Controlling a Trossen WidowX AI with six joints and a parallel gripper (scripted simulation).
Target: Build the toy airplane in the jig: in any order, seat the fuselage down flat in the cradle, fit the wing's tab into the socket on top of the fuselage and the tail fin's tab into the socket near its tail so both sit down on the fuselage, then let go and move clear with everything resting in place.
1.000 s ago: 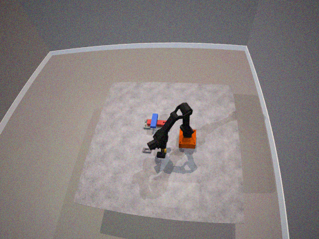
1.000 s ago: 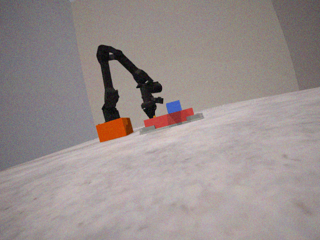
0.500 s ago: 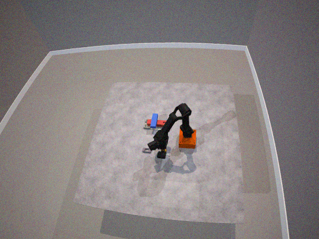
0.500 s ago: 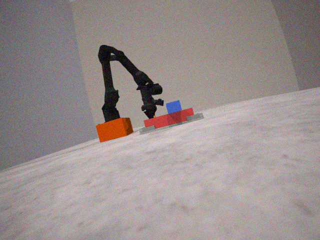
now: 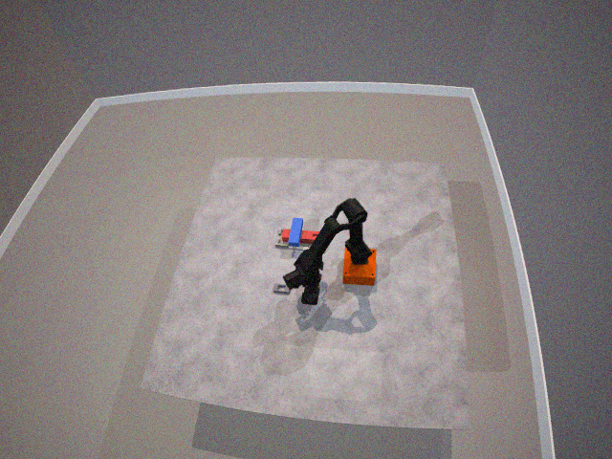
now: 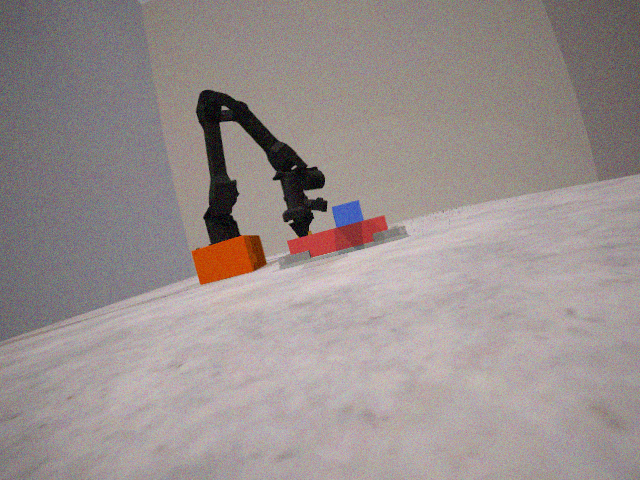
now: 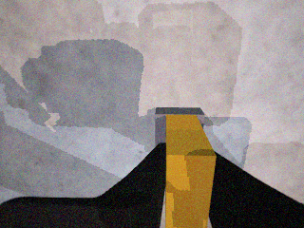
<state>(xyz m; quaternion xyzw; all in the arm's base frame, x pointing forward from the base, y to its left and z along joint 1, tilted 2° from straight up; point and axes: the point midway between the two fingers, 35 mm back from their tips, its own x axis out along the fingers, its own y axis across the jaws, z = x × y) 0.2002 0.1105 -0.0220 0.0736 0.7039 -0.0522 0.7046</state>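
The red fuselage (image 5: 307, 237) (image 6: 319, 243) lies in the grey cradle (image 5: 290, 246) (image 6: 294, 260) and looks flat. The blue wing (image 5: 295, 231) (image 6: 347, 213) lies across its top, with no gap visible beneath. The wing's tab is hidden. The arm partly covers the tail end of the fuselage in the top view. My gripper (image 6: 303, 234) (image 7: 180, 149) is low, away from the cradle, and shut on the yellow tail fin (image 6: 309, 233) (image 7: 190, 135). A dark grey holder (image 7: 178, 110) shows around the fin's far end; whether the fin is clear of it cannot be told.
A small grey holder (image 5: 281, 285) with an opening in its middle lies left of the gripper in the top view. The orange base block (image 5: 360, 269) (image 6: 230, 259) carries the arm, right of the cradle in the top view.
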